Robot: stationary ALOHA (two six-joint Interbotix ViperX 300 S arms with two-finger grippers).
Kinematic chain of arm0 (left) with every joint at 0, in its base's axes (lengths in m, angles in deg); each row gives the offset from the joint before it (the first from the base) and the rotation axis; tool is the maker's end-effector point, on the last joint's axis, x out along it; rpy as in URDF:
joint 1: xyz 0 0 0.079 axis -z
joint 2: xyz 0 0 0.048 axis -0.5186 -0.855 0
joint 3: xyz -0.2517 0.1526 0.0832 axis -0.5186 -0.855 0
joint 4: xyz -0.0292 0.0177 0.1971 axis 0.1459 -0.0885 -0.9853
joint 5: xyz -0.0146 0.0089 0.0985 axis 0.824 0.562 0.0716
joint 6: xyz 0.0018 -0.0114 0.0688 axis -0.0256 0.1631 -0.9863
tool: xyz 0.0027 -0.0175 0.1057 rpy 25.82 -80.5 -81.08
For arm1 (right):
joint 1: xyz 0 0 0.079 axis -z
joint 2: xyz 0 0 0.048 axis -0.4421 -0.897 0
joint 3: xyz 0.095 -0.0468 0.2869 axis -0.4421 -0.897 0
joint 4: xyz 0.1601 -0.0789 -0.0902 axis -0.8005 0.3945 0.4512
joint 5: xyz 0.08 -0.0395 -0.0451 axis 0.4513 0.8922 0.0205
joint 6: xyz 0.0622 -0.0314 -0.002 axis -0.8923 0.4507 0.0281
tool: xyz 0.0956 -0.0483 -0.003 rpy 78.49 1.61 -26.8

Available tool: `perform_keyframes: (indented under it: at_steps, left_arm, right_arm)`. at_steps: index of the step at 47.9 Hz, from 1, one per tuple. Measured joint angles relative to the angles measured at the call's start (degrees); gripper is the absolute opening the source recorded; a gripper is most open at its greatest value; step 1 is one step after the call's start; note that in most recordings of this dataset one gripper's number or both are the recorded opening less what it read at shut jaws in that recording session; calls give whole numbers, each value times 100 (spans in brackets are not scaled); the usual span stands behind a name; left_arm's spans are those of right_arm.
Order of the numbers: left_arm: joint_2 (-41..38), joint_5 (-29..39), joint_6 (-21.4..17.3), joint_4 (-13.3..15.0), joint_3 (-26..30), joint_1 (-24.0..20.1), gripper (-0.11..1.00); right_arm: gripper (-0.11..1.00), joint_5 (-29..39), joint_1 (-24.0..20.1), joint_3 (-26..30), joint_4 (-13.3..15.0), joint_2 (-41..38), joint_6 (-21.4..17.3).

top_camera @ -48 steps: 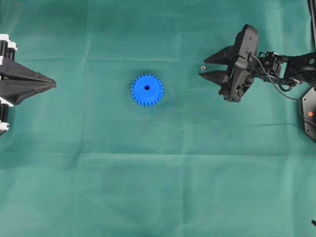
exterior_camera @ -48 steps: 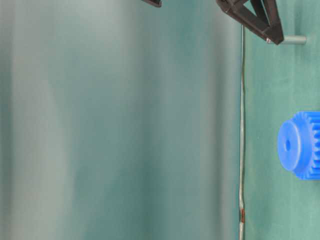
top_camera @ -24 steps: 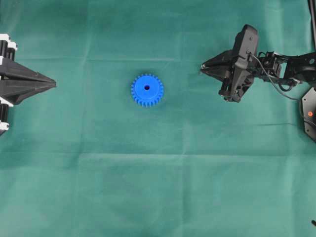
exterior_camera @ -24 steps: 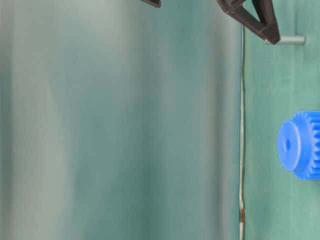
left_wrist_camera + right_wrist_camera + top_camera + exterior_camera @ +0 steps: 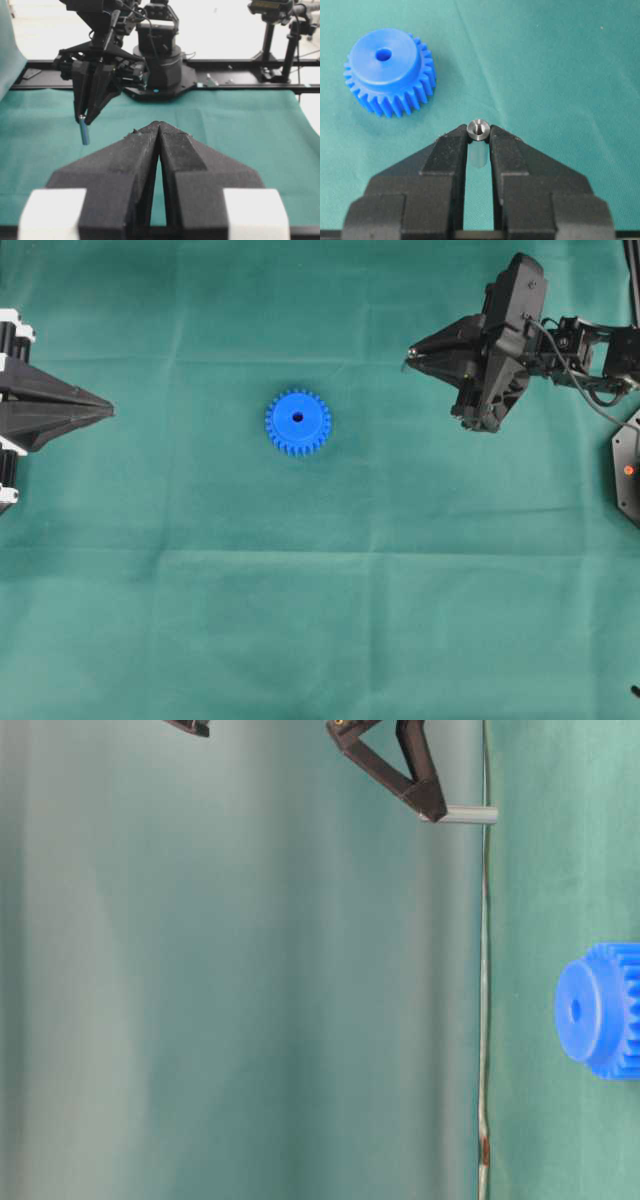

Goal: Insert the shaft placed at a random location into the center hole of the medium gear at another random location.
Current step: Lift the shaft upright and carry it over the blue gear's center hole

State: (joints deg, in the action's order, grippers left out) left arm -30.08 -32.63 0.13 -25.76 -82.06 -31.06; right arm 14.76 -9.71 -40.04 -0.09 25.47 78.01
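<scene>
1. Though the small silver-grey metal shaft (image 5: 478, 130) is short and thin, the right hand (image 5: 478, 137) has it pinched between its two black fingertips (image 5: 451, 150), gripped near its upper end with the rest hanging below, clear of the green cloth-covered table (image 5: 320, 620).
2. In the left wrist view the shaft (image 5: 84, 132) hangs nearly upright beneath the right hand (image 5: 86, 119), which suits a downward insertion.
3. The bright blue plastic toothed gear (image 5: 298, 422) lies flat near the middle of the table, well apart from the right hand (image 5: 409, 362); its small dark center hole (image 5: 297, 417) faces upward and is unobstructed.
4. The left hand (image 5: 159, 131) rests at the left edge of the table with its jaws closed together, holding nothing.
5. The shaft looks stiff and light, but smooth and round, so I judge it may roll or tilt between flat pads. A hold high on the pin, as here, leaves most of its length free to enter the hole.
6. The gear seems light and rigid, so a misaligned push could slide it across the cloth; centring the pin before lowering would help.
</scene>
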Motion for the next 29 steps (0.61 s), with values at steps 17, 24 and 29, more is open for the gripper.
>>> perform_keyframes:
  at_steps: [17, 24, 29]
  left_arm:
    - [0, 0, 0, 0, 9, 0, 0]
    - [0, 0, 0, 0, 0, 0, 0]
    - [0, 18, 18, 9, 0, 0, 0]
  right_arm:
    - [13, -123, -193, 281, -79, -352, -9]
    - [13, -167, -413, 712, -105, -782, -53]
    - [13, -167, -527, 1055, -114, -1099, -62]
